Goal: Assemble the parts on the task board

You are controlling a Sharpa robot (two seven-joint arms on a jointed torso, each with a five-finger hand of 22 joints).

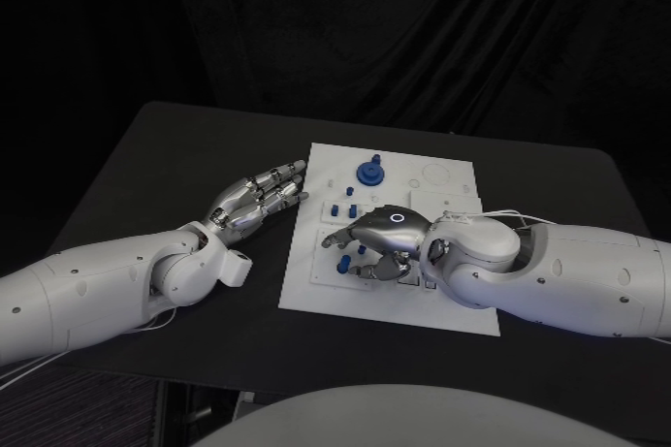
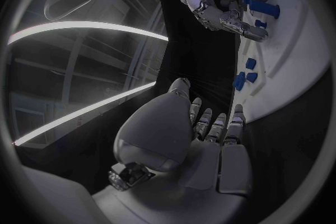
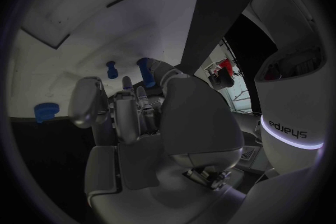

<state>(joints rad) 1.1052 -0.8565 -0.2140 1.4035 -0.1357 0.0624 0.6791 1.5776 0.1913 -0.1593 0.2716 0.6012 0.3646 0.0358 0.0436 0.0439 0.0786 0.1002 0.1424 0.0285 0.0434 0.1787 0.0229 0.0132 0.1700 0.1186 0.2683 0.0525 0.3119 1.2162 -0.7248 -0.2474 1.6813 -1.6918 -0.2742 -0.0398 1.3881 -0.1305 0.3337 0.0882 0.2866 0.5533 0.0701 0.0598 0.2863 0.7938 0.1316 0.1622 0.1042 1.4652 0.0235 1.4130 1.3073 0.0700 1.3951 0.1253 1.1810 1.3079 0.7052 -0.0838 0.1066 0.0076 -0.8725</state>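
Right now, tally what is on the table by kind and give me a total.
White task board: 1
Large round blue part: 1
Small blue parts in plain sight in the head view: 6
Silver hands: 2, the left hand and the right hand
Total: 10; the right hand may hide more parts.

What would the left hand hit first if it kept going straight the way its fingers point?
Probably the left edge of the white task board. The left hand lies open just off that edge, fingers aimed toward the board's far part, where a blue round part stands. Height above the board is unclear.
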